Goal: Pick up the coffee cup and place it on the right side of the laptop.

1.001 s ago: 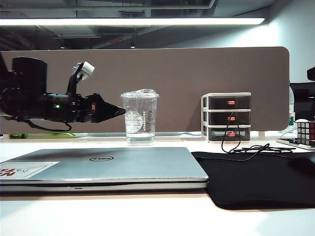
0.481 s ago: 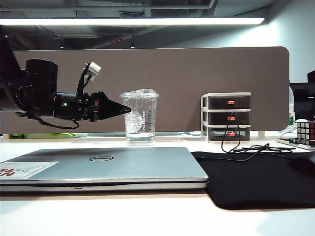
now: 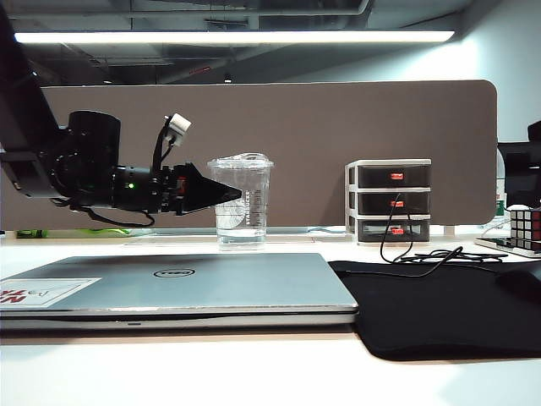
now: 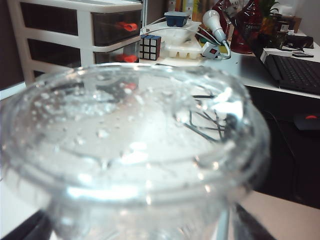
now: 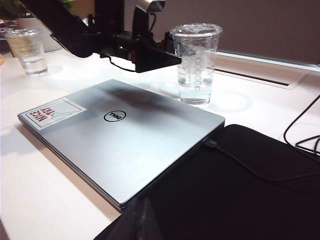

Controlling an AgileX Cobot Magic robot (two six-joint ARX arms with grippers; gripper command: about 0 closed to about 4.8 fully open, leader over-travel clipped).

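We see our left gripper (image 3: pixel 230 194) wide open, its tips at the side of the cup (image 3: pixel 241 203), not squeezing it. The cup stands on the table (image 3: pixel 254 372) behind the closed laptop (image 3: pixel 182 288). We cannot see our right gripper. A black mat (image 3: pixel 439 309) lies beside the laptop.

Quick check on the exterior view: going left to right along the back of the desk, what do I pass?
Left gripper, jaws open, reaching the coffee cup → white drawer unit → Rubik's cube. The right gripper is not in view.
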